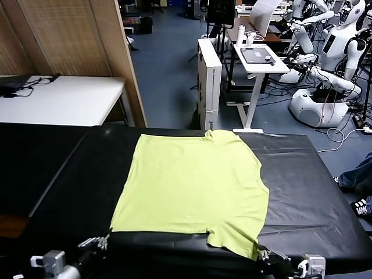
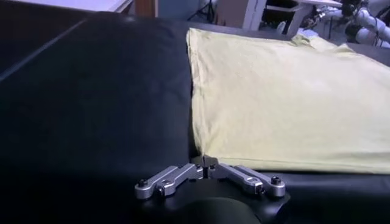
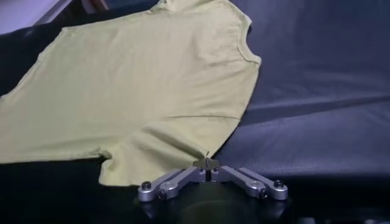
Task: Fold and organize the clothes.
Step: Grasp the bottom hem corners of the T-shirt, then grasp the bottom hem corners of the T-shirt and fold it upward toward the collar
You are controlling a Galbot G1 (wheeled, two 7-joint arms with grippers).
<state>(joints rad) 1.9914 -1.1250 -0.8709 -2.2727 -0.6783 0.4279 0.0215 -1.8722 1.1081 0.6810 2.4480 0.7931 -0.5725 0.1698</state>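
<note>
While the T-shirt (image 1: 192, 186) lies flat on the worktop (image 1: 302, 192), the left gripper (image 2: 206, 165) pinches its near corner. The right gripper (image 3: 207, 162) pinches the near sleeve's corner, jaws pressed together.

Each gripper, the left gripper (image 2: 209, 165) and the right gripper (image 3: 207, 164), has four flat silver metal linkage bars with black screw heads, mounted on a rounded black body. In the head view, small grey-white blocks sit behind them.
</note>
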